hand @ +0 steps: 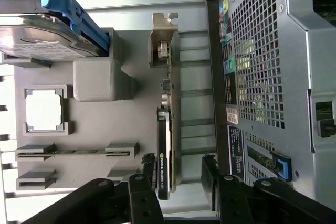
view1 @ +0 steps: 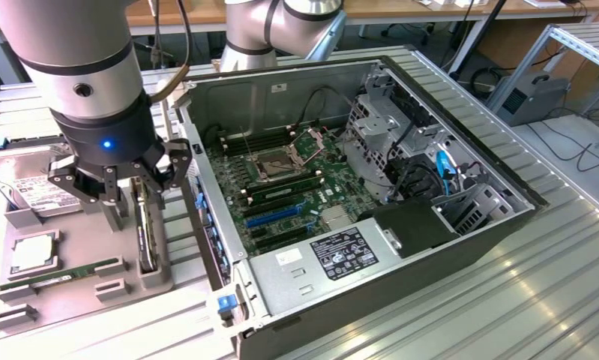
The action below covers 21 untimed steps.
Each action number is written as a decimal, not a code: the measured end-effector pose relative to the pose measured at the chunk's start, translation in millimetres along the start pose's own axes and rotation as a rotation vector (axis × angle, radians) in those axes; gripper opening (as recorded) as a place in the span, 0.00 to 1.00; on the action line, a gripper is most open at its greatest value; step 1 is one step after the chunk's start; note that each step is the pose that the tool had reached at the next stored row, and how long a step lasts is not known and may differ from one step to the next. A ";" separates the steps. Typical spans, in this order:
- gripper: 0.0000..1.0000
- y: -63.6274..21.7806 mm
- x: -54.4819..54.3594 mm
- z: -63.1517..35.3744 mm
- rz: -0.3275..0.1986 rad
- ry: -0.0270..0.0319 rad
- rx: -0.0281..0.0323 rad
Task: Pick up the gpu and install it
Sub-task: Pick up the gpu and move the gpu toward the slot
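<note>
At the frame's left, we see the gripper (view1: 119,202) hover, jaws wide, over the gpu (view1: 149,236) upright in its tray (view1: 69,296); it is not yet lifted or installed.

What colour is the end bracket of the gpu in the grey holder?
Silver, bare metal; the end bracket shows best in the wrist view.

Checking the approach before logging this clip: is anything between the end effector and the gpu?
Nothing visible. The open end effector hangs over the gpu, which stands on edge in the grey tray. In the wrist view its fingers flank the card's end, with a bare gap only on the right side.
</note>
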<state>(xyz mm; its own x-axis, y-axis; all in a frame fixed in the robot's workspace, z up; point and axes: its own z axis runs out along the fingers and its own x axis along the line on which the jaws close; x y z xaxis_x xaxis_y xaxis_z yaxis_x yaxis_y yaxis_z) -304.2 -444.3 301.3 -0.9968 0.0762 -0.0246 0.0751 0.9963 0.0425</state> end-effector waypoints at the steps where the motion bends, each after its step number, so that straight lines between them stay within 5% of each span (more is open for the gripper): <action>1: 0.48 0.0 0.0 0.4 0.000 0.0001 0.0000; 21: 0.48 -0.2 0.1 5.4 0.000 0.0000 -0.0001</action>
<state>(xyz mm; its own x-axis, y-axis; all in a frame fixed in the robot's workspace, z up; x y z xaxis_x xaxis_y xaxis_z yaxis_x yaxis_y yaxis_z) -304.2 -444.3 295.9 -0.9968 0.0762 -0.0246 0.0751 0.9963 0.0425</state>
